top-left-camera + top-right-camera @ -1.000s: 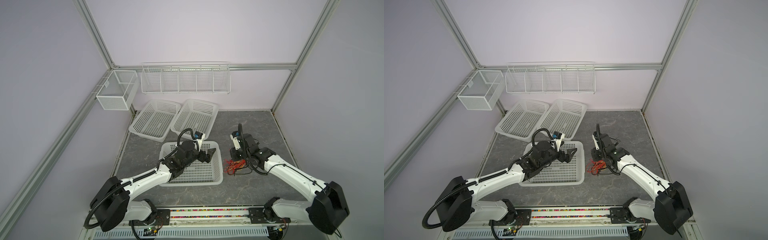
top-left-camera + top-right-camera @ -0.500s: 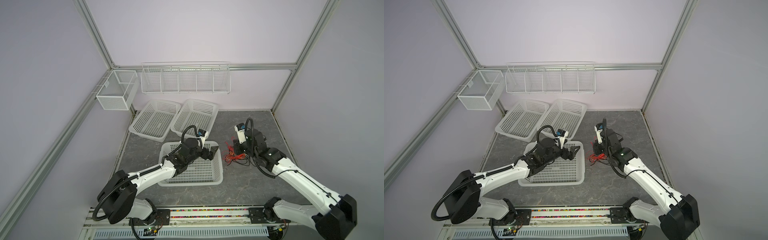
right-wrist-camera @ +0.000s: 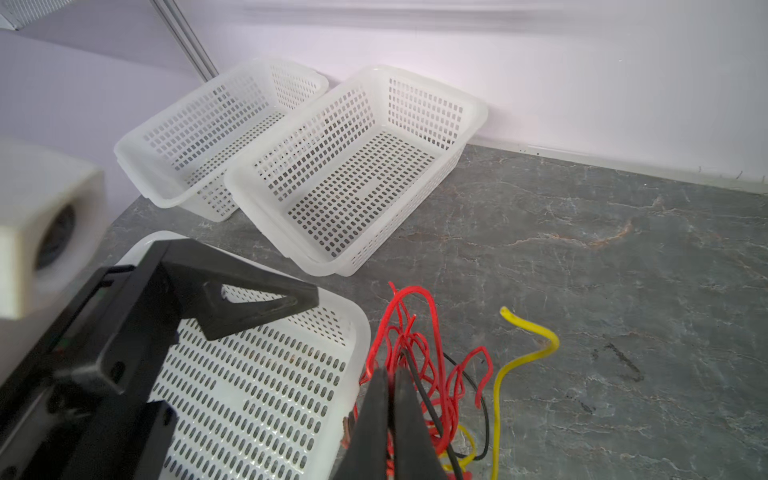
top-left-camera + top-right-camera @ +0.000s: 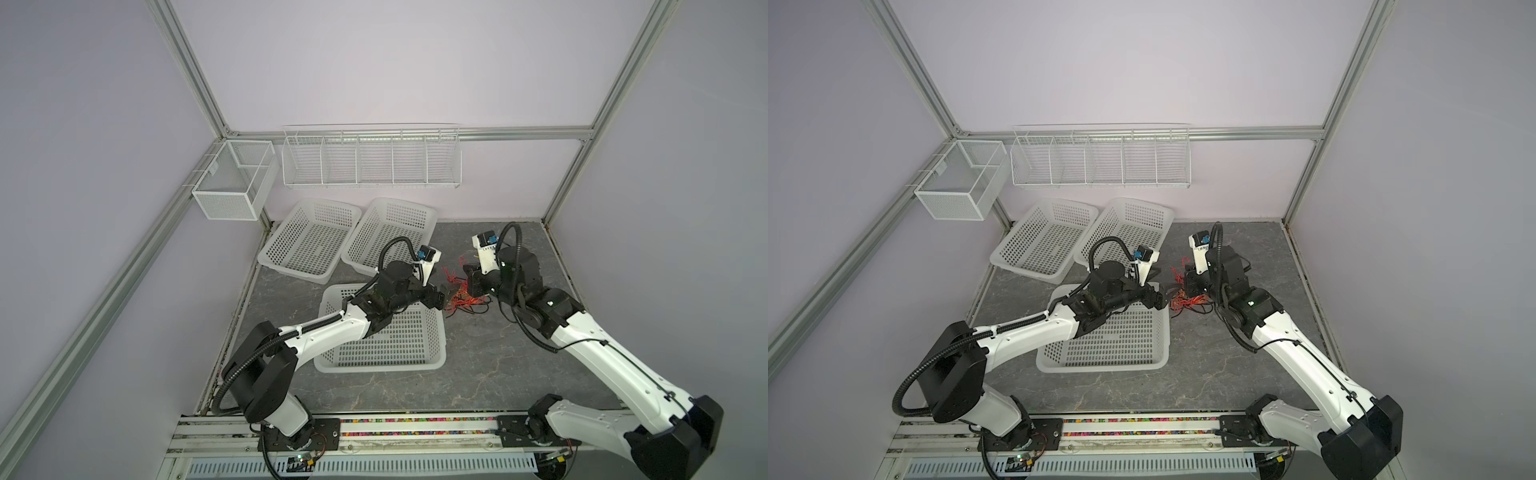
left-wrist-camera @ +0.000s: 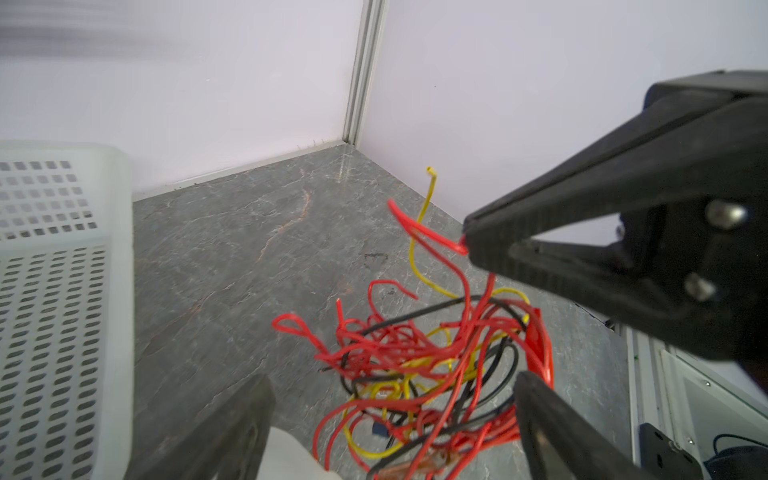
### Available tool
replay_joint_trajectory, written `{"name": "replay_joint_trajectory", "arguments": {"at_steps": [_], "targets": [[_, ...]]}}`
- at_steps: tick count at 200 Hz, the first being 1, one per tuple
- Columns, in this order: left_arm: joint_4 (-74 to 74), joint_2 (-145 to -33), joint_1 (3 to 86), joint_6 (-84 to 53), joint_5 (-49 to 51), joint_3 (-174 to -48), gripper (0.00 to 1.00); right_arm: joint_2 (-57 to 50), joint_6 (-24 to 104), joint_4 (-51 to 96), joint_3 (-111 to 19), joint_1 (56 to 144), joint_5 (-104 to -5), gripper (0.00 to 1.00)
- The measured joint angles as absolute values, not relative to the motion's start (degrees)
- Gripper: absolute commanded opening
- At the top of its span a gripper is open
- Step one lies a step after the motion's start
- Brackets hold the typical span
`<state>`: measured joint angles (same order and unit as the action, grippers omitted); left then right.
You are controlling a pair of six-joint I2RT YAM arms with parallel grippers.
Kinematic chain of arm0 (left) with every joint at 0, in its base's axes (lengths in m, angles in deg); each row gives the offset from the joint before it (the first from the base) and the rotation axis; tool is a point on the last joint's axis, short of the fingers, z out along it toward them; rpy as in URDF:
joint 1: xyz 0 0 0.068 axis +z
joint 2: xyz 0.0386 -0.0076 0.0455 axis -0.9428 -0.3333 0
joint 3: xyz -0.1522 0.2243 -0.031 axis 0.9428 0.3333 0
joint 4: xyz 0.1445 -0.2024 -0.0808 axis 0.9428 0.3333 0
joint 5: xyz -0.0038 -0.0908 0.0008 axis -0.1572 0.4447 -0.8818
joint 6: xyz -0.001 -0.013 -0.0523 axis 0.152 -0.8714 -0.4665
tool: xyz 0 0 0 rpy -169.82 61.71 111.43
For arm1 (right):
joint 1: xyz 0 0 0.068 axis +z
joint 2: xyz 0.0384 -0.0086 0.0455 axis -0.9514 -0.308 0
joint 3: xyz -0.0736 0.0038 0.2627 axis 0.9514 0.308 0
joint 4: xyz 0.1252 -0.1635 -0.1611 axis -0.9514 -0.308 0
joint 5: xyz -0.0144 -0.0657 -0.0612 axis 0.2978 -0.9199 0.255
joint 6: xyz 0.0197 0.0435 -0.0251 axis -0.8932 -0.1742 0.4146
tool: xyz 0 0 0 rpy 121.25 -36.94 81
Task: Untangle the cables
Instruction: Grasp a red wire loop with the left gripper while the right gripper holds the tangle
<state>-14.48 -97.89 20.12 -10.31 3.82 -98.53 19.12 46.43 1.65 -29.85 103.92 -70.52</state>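
The cables lie between the left tool and right tool

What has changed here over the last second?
The right gripper, shut on the cables, drew them farther back. The left gripper swung across to them, jaws open. The three baskets stayed put.

Thin red, yellow and black cables form one tangled bunch.
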Motion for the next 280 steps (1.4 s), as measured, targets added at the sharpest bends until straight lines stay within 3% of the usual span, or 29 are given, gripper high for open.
{"name": "replay_joint_trajectory", "arguments": {"at_steps": [46, 54, 75, 97, 140, 158, 173, 190, 204, 236, 280], "targets": [[-15.4, -103.0, 18.1, -10.0, 5.1, -102.9, 0.65, 18.7, 44.9, 1.2, -29.9, 103.9, -67.7, 0.06], [-15.4, -103.7, 17.8, -10.1, 5.1, -103.5, 0.56, 18.7, 44.7, 1.2, -29.9, 103.9, -67.3, 0.06], [-15.4, -105.0, 17.3, -10.3, 4.7, -104.2, 0.23, 18.7, 44.3, 1.2, -29.9, 103.9, -66.0, 0.06], [-15.6, -105.3, 16.8, -9.9, 5.0, -104.6, 0.0, 18.4, 44.2, 1.6, -29.8, 103.8, -65.3, 0.06], [-14.7, -106.4, 16.5, -10.4, 4.5, -106.4, 0.0, 18.2, 44.1, 2.4, -29.7, 103.3, -66.0, 0.08], [-14.6, -107.2, 16.4, -10.7, 4.0, -107.1, 0.0, 18.2, 43.3, 2.3, -29.3, 103.3, -66.7, 0.3], [-14.0, -108.0, 16.7, -11.3, 2.0, -107.2, 0.0, 18.4, 42.6, 2.1, -29.0, 103.3, -67.7, 0.56], [-13.1, -108.6, 16.9, -11.8, -0.5, -107.2, 0.0, 19.7, 42.1, 1.7, -27.5, 103.3, -69.7, 0.75], [-12.8, -109.0, 17.1, -12.1, -2.0, -107.5, 0.0, 21.6, 41.4, 0.9, -25.8, 102.9, -71.0, 0.83], [-12.4, -109.1, 17.1, -12.6, -2.8, -109.1, 0.0, 25.6, 39.8, -0.2, -21.7, 99.4, -71.8, 0.85], [-11.7, -109.6, 17.1, -13.4, -0.9, -111.6, 0.0, 25.2, 38.0, 2.1, -13.8, 94.2, -65.2, 0.84]]}}
